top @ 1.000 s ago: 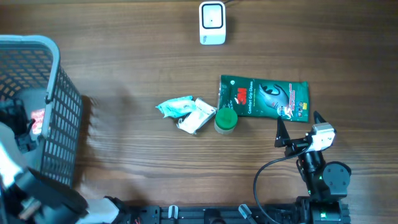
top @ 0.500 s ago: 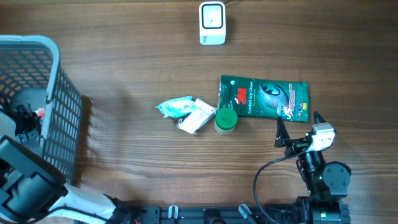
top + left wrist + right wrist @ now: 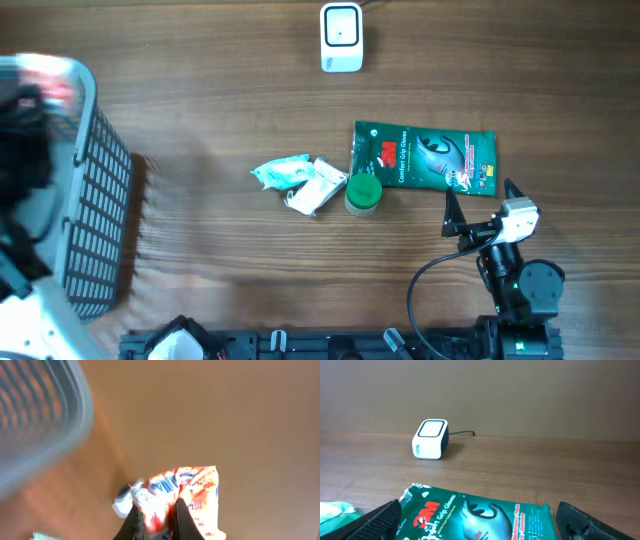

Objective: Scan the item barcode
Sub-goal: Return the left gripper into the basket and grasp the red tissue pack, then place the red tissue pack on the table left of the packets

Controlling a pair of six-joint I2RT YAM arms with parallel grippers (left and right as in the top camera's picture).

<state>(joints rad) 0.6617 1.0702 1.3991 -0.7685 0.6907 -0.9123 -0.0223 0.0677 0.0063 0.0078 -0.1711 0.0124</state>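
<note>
Left hand [image 3: 156, 512] is clenched on an orange-and-white snack packet [image 3: 192, 487], pinching its lower edge so the packet sticks up past the fingers. Overhead, the left arm [image 3: 22, 140] is a blur raised over the grey basket [image 3: 100, 170] at the left end of the bench [image 3: 220, 260]. Right hand [image 3: 480, 205] is spread wide and holds nothing. It sits low at the front edge, pointing at the green glove pack [image 3: 425, 155]. The scanner [image 3: 340, 37] is at the far edge, well apart from the packet.

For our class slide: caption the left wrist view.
Left hand shut on a crinkly red-and-white printed packet, blurred grey plastic basket at upper left.
</note>
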